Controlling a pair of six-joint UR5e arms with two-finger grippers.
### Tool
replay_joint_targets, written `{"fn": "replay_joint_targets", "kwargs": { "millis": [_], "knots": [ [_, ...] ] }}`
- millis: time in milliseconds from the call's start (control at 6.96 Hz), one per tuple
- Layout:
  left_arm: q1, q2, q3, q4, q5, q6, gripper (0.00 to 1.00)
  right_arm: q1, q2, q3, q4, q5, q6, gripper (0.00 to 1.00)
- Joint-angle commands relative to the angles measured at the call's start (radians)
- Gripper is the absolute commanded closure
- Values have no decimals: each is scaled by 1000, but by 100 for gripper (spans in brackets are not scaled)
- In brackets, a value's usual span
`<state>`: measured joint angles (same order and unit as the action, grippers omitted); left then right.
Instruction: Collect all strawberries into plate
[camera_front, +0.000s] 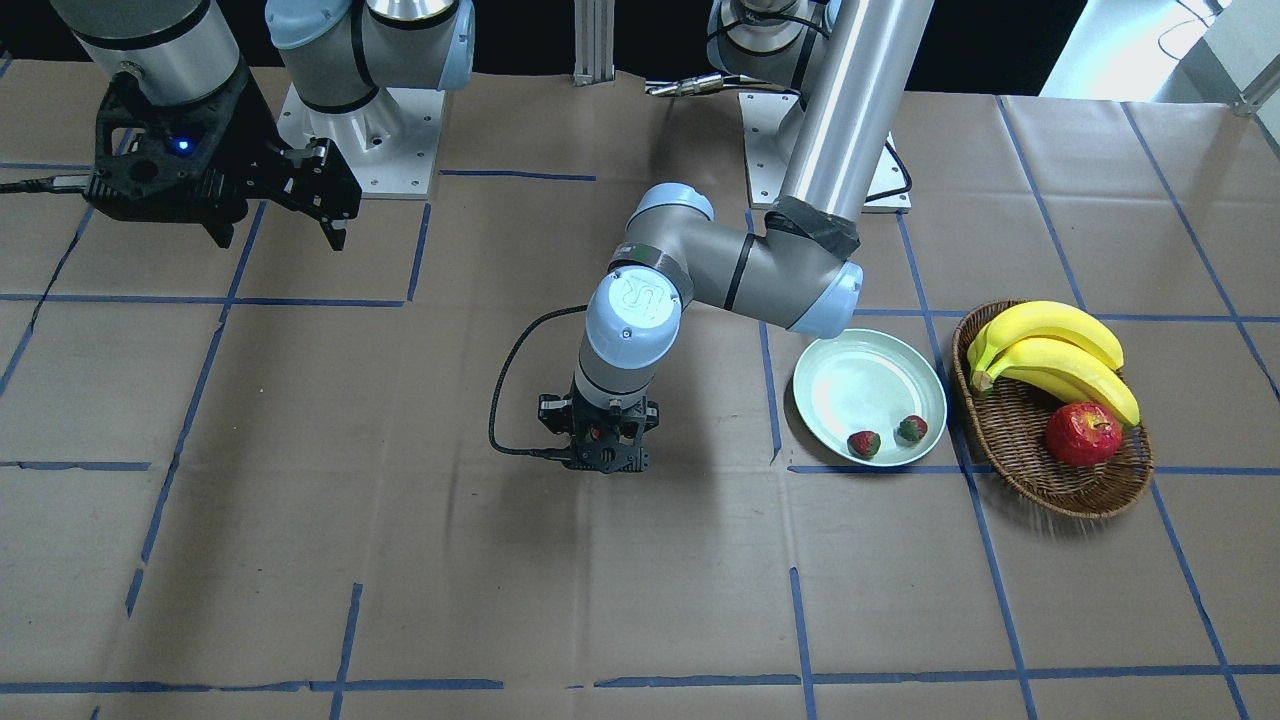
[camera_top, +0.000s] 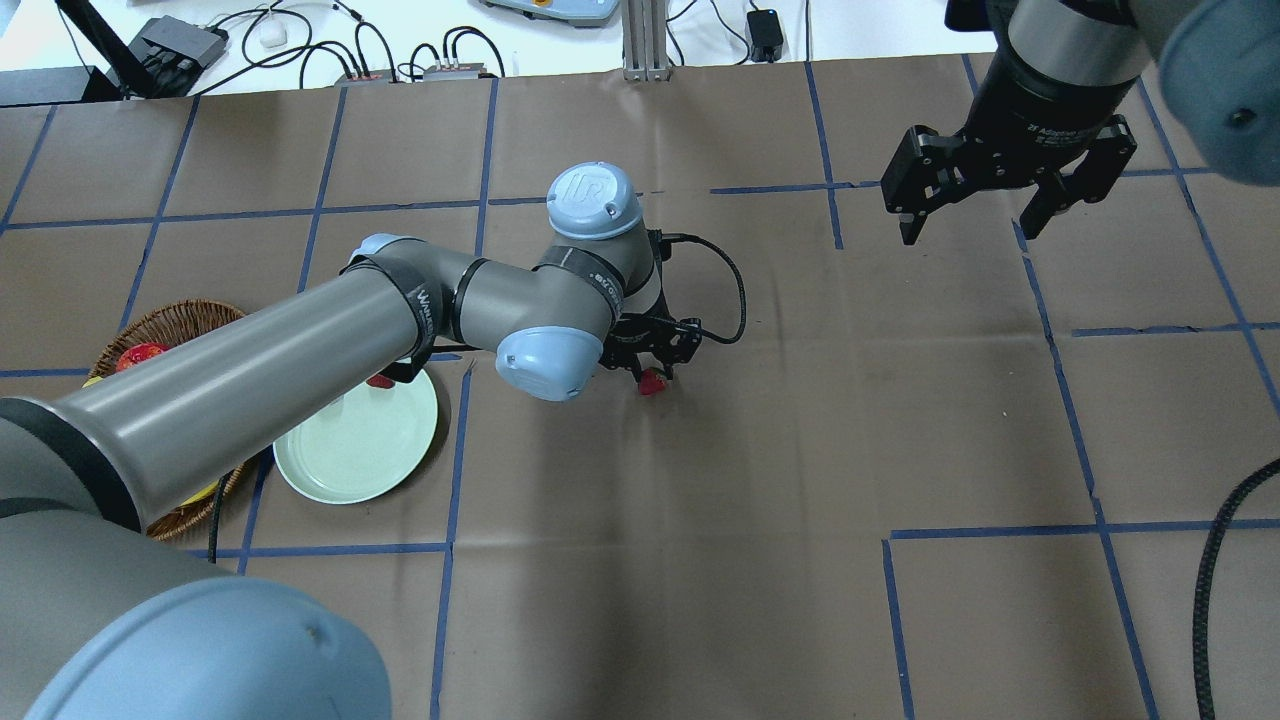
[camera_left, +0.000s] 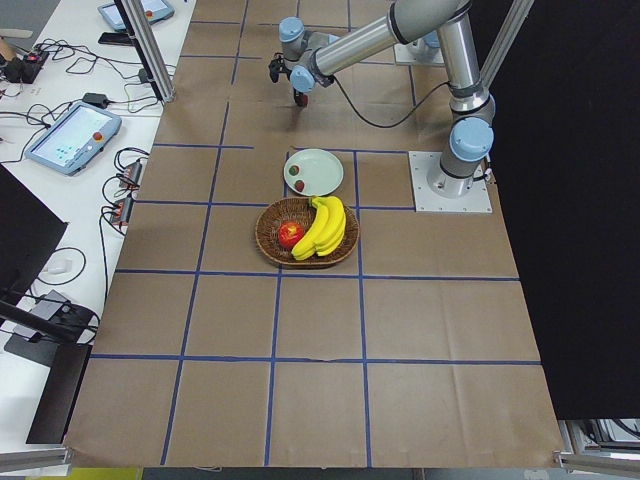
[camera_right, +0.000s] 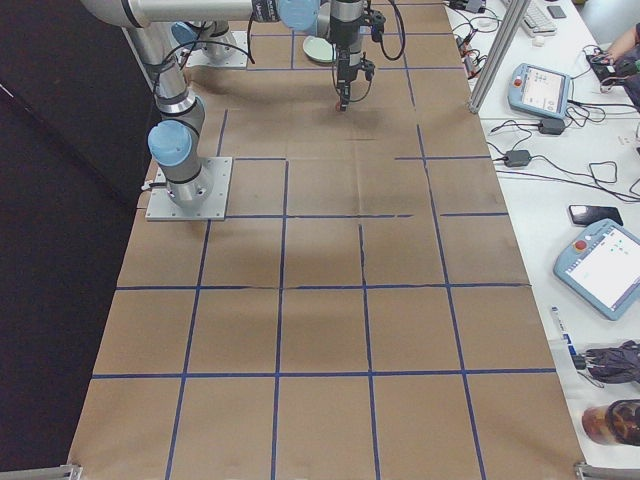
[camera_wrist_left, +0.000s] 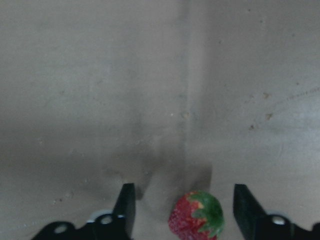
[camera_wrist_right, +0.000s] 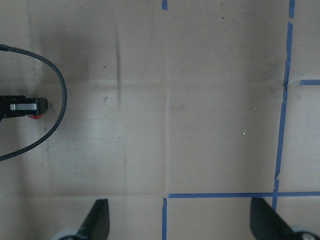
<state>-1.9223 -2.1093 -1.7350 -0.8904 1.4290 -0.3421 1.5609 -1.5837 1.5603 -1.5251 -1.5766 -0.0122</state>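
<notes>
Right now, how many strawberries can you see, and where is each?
3. One strawberry and a second strawberry lie on the mint-green plate. The third strawberry sits on the table, inside the open left gripper. No other shows.

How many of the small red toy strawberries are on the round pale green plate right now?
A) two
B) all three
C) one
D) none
A: two small red toy strawberries lie on the round pale mint-green plate, while the third strawberry sits on the table between the open fingers of the left gripper.
</notes>
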Motion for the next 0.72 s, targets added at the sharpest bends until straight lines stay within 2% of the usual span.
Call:
{"fn": "replay_joint_targets", "kwargs": {
  "millis": [0,144,287,574],
  "knots": [
    [-4,0,-1,-5,1,0,63,5,1,0,-4,0,-2,0],
    [-6,0,-1,-5,1,-2,56,5,1,1,-7,0,-2,0],
    [-6,0,-3,-5,2,-2,54,5,1,1,-7,-2,-3,0],
    [-6,2,-3,-10,1,-2,84,5,4,3,-10,-11,-17,0]
  ]
}}
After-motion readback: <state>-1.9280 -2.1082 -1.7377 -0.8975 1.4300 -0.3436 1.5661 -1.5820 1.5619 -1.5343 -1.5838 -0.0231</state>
